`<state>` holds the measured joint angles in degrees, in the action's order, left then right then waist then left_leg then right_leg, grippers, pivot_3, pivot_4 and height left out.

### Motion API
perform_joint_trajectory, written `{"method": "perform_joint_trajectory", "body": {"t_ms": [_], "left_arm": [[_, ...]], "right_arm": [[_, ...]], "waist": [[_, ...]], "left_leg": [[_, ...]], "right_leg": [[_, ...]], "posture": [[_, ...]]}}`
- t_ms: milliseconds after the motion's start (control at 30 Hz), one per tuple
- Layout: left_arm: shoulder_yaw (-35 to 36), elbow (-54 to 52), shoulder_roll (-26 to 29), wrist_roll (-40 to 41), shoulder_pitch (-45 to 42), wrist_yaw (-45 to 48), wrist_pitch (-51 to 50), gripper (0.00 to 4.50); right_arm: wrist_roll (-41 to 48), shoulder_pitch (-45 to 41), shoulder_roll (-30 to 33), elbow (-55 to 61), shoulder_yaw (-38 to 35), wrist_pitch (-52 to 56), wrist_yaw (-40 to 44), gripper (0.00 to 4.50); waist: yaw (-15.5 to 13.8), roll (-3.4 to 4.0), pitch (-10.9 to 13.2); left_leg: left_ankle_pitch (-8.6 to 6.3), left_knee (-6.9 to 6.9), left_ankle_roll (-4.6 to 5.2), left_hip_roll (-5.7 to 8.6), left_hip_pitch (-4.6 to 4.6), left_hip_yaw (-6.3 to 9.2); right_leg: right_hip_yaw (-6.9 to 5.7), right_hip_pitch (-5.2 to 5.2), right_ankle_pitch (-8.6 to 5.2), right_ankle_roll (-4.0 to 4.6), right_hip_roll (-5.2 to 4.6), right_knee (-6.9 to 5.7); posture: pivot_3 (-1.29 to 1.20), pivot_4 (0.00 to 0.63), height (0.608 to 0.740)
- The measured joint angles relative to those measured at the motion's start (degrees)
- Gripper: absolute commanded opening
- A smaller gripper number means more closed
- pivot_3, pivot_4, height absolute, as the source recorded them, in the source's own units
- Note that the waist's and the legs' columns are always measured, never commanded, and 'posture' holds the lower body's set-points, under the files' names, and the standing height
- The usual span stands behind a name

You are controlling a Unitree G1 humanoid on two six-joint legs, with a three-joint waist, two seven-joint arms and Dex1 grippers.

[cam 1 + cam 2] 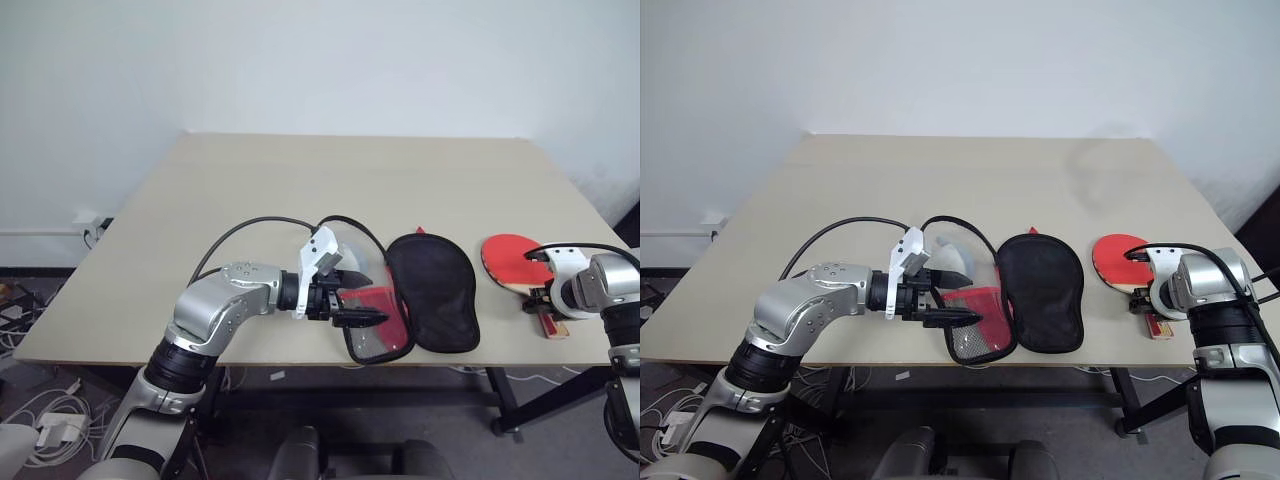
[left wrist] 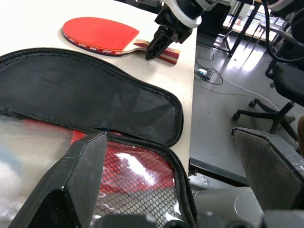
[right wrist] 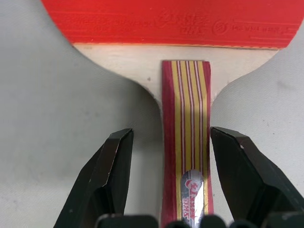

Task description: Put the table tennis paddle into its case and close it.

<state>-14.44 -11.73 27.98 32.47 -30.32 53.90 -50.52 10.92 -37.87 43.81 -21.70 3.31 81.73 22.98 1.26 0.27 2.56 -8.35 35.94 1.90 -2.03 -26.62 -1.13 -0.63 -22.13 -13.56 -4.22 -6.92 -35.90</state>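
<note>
1. The case (image 1: 432, 292) lies unzipped near the table's (image 1: 300, 190) front edge.
2. The left gripper (image 1: 360, 298), jaws spread, hovers over it.
3. The right gripper (image 3: 173, 180), jaws apart, straddles the table tennis paddle's (image 3: 185, 142) handle without clamping.

The two eye views look from high up, forward and down, over the table (image 1: 300, 200). Both show the same scene, a little shifted sideways. The left wrist view sits very close to the open case (image 2: 95, 104), looking low across it to the table tennis paddle (image 2: 99, 35) and the right gripper (image 2: 159, 45) at the top of the frame. The right wrist view looks almost straight down, very near the paddle's handle (image 3: 187, 137).
</note>
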Motion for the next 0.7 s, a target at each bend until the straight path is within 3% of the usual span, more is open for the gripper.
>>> {"method": "perform_joint_trajectory", "body": {"t_ms": [133, 367, 700], "left_arm": [[0.0, -0.11, -0.02, 0.02, 0.0, -0.3, -0.07, 4.46], [0.19, -0.79, 0.03, 0.06, 0.02, -0.83, -0.57, 4.5], [1.46, 0.47, 0.41, 0.05, -0.45, -0.84, -0.7, 4.5]], "right_arm": [[-0.34, 0.14, -0.5, -0.01, -0.51, -0.52, -0.54, 2.82], [-1.95, 0.11, -2.13, -1.12, -2.36, -1.7, -2.8, 1.05], [-1.61, 0.14, -3.44, 1.49, -6.8, 2.23, -4.12, 1.06]], "waist": [[0.01, -0.03, -0.01], [0.03, -0.11, -0.04], [0.01, -0.01, 0.0]], "left_leg": [[0.0, 0.01, 0.0, 0.0, 0.01, 0.01], [0.0, 0.03, 0.0, -0.01, 0.03, 0.02], [0.0, 0.03, 0.0, -0.01, -0.02, 0.01]], "right_leg": [[-0.01, 0.02, 0.0, 0.0, 0.0, 0.0], [-0.01, 0.04, 0.0, 0.0, 0.02, -0.01], [0.01, -0.06, 0.01, 0.0, 0.01, -0.09]], "posture": [[0.0, 0.0, 0.715], [0.0, 0.0, 0.715], [0.0, 0.0, 0.715]]}}
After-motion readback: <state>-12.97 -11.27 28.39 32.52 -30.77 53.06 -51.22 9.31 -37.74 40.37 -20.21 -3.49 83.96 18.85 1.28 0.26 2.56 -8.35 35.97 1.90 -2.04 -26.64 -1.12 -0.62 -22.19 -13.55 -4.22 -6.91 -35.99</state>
